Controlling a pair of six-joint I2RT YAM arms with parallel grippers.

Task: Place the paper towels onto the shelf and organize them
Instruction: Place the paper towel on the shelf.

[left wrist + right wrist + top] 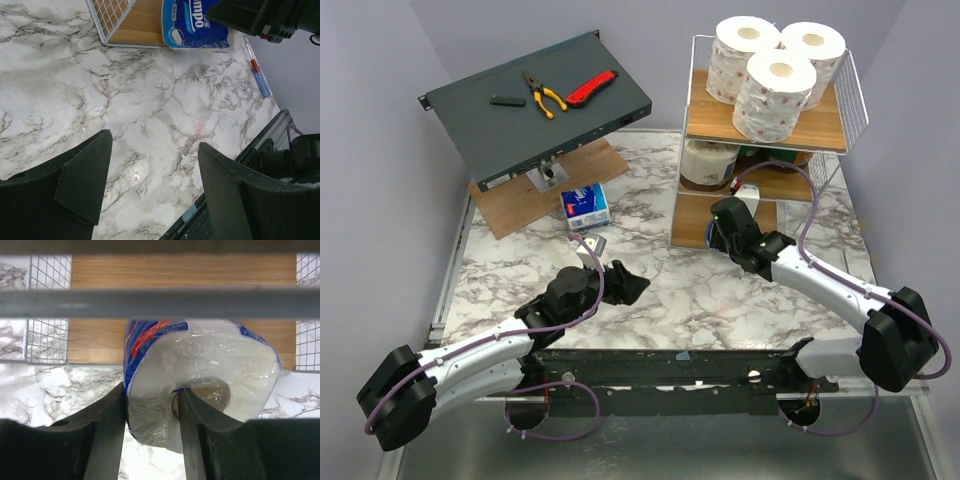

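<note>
**A:** Where is the wrapped pack (210, 370)?

**B:** In the middle of the right wrist view, at the front edge of the shelf (825, 128), level with its bottom board (100, 345). The right gripper (151, 395) is opening its fingers around the near end of the pack, with the plastic bunched between them.

**A:** Is it resting on the board?

**B:** Hard to say. Its far end overlaps the wood, but a shelf bar cuts across the view, so it may be hanging just above.

**A:** And the other towels?

**B:** Three rolls (775, 90) stand on the top tier, at the upper right of the overhead view. A cream roll (708, 160) sits on the tier below. A second pack (586, 205) lies on the table (650, 300), left of centre.

**A:** What is the left gripper (155, 142) doing?

**B:** It hovers low over the marble with its fingers wide apart and nothing between them.

**A:** So what step is this?

**B:** Probably shelving this pack on the lowest tier. Next, the fingers need to finish letting go of the pack. After that, the pack on the table is left to fetch.
</note>
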